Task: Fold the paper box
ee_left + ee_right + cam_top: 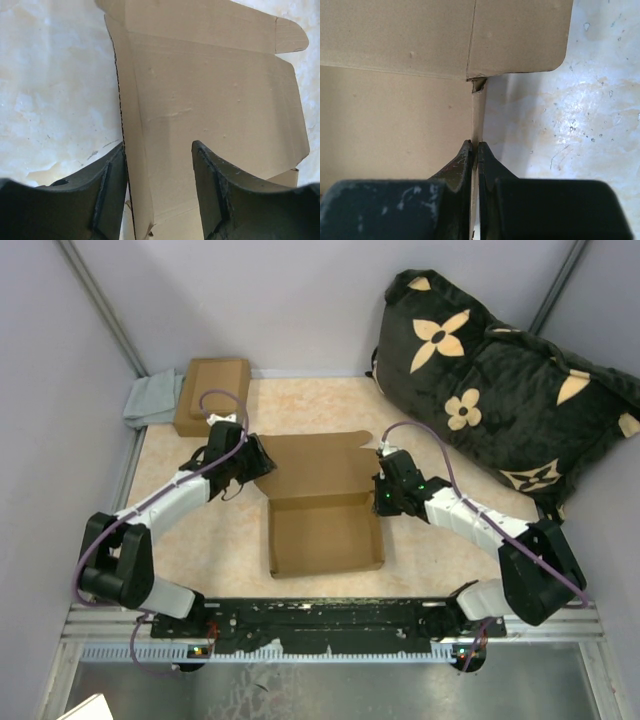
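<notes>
The box (pixel 322 535) is shown lying between the two arms, its right wall pinched by the pressed-together right gripper (pixel 475 148), while its left edge, running straight ahead, is straddled by the spread left gripper (pixel 158 150), the nearer tool there.

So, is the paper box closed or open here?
Open. The paper box shows its bare floor with the side walls raised, and its lid extends behind, not folded over it.
</notes>
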